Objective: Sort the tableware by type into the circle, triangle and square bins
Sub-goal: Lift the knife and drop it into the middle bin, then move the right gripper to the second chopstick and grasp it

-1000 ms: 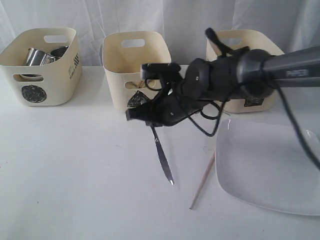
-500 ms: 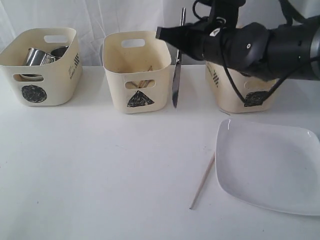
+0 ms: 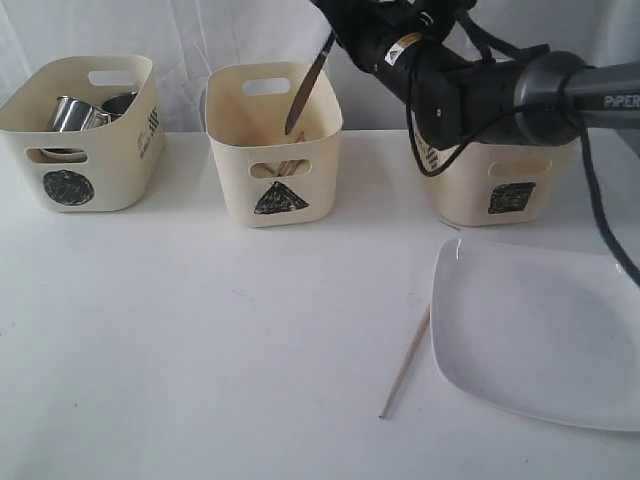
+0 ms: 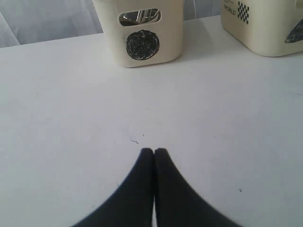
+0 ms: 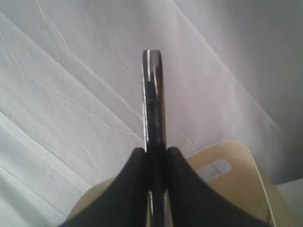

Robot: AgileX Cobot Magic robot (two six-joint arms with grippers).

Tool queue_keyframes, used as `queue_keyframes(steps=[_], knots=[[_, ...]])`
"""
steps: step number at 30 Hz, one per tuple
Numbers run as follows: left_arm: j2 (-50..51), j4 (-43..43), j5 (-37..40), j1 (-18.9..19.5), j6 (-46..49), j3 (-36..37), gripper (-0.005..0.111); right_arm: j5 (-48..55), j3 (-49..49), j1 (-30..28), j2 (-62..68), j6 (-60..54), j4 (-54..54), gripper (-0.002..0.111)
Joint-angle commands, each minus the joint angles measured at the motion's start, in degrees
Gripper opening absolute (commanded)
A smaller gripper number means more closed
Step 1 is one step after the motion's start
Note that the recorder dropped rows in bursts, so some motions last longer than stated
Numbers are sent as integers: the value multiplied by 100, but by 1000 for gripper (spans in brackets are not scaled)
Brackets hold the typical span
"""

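Knife (image 3: pixel 305 88) held over triangle tub (image 3: pixel 240 150) by right gripper (image 3: pixel 334 36), jaws clamped on its upper end.
Long axis is tilted off vertical: upper end is at the jaws, lower end is pointed down and to the left in the exterior view, seen against the tub's inner back wall. Left gripper (image 4: pixel 154 152) is held low over bare worktop (image 4: pixel 71 118), jaws pressed together with nothing between them. One chopstick (image 3: pixel 405 362) is seen lying on the worktop just beside the square plate (image 3: pixel 540 340), long axis angled toward the tubs.
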Motion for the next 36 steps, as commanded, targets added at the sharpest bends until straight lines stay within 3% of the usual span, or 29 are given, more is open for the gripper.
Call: queue_keyframes(steps=[1, 6, 13, 26, 36], knots=[[-28, -35, 14, 3, -19, 16, 0, 370, -769, -58, 458, -64, -811, 0], [-28, -35, 14, 3, -19, 16, 0, 1574, -1653, -44, 900, -444, -1363, 2], [-28, -35, 14, 3, -19, 16, 0, 2159, -1705, -44, 812, -444, -1673, 17], [-28, -35, 14, 3, -19, 16, 0, 2939, -1680, -44, 339, -530, -1747, 18], [-28, -35, 14, 3, -19, 16, 0, 5546, -1394, -44, -175, -1067, -1755, 18]])
